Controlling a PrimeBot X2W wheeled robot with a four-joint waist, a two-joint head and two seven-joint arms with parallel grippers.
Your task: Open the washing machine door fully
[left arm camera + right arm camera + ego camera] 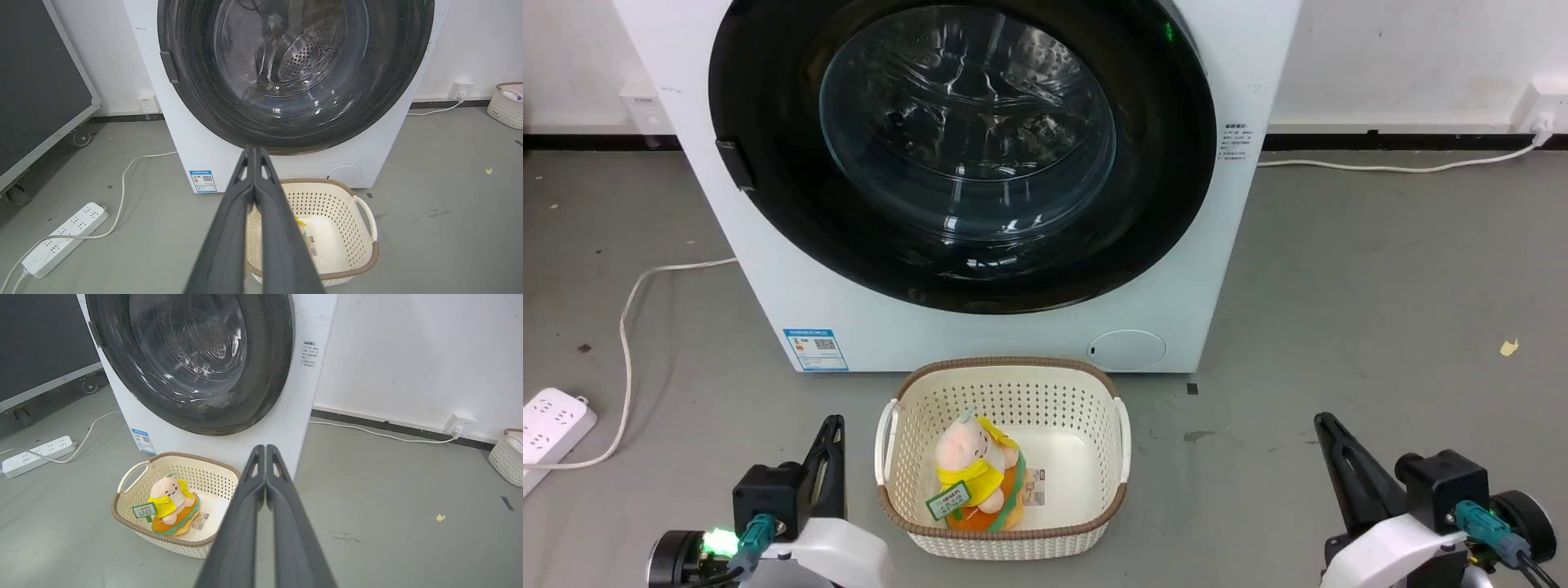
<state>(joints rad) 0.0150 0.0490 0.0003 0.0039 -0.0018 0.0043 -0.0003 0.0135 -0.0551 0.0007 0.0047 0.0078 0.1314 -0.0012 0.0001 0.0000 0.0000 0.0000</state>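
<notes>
- The washing machine door (964,155), with its glossy black rim and bulging glass centre, sits closed flush against the front of the white washing machine (980,339). A small dark handle (735,163) is on the door's left edge.
- The left gripper (833,425) is low at the left above the grey floor (1339,286). Its two dark fingers are pressed together on nothing, well short of the door.
- The right gripper (1325,420) is low at the right, likewise clenched and empty, and apart from the machine.
- A cream perforated laundry basket (1005,363) stands on the floor just in front of the machine, between the two grippers. It holds a plush toy (972,469) in a yellow outfit.
- A blue label sticker (815,349) and a round white flap (1127,349) mark the machine's lower front.
- A white power strip (551,416) lies on the floor to the left.
</notes>
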